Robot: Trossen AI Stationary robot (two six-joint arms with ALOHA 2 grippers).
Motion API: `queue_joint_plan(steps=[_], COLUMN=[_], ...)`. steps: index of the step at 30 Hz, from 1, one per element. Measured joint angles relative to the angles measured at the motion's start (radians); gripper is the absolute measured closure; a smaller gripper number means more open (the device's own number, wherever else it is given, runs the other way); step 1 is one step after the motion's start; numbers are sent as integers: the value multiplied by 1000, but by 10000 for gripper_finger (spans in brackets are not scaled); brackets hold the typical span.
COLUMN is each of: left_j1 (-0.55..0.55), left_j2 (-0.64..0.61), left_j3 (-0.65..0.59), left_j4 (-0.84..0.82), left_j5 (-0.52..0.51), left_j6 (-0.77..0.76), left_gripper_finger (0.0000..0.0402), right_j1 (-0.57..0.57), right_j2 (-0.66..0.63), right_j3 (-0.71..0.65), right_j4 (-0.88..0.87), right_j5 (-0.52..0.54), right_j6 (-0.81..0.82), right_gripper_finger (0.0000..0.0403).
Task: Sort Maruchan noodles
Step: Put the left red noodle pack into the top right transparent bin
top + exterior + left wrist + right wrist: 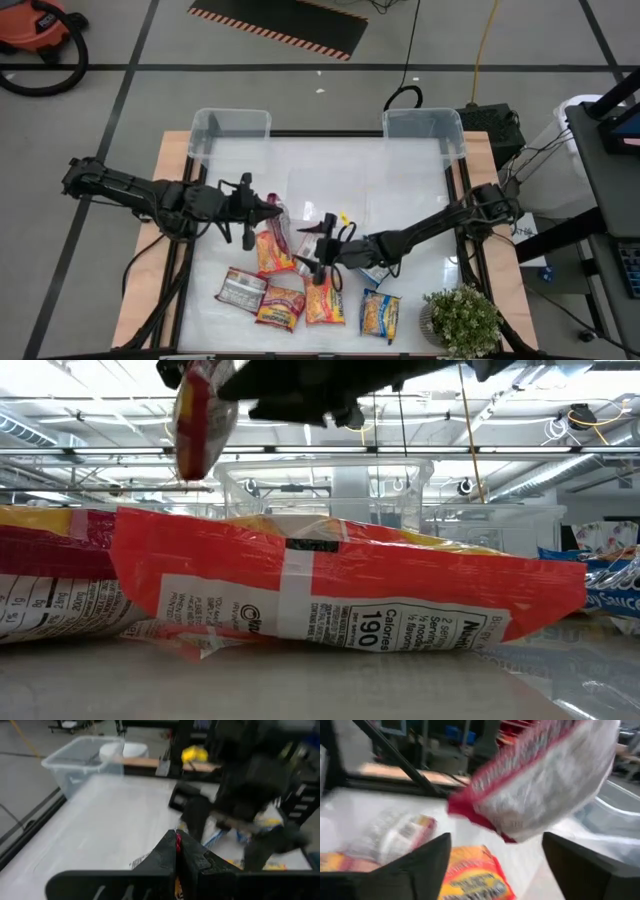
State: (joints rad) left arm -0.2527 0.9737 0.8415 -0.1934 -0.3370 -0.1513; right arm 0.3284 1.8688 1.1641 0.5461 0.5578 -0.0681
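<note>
My left gripper (272,209) stands over the table's middle, shut on a red-pink and silver noodle packet (281,228), which also shows in the low view (200,420) and the right wrist view (545,780). My right gripper (322,248) is open just right of that packet, above the lying packets, touching nothing. On the near half of the table lie an orange packet (268,252), a silver one (240,288), a red one (280,306), another orange one (323,298) and a blue-yellow one (380,315). My left gripper pinches the packet's red edge (178,841) between its two shut fingers, reaching in from the table's left. The packet is lifted clear of the table and hangs below the fingers (200,420).
Two clear plastic bins stand at the far edge, one on the left (230,135) and one on the right (425,135). A small potted plant (462,320) sits at the near right corner. A further blue packet (372,272) lies under my right arm.
</note>
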Motion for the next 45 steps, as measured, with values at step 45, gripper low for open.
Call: queue_joint_plan(steps=[45], left_j1=[-58], left_j2=[188], left_j3=[0], left_j4=[412], left_j5=[-41], left_j6=[98], left_gripper_finger=[396], right_j1=[135], right_j2=[-28], right_j3=[-1], right_j4=[321], right_j5=[624], right_j6=[-777], right_gripper_finger=[175])
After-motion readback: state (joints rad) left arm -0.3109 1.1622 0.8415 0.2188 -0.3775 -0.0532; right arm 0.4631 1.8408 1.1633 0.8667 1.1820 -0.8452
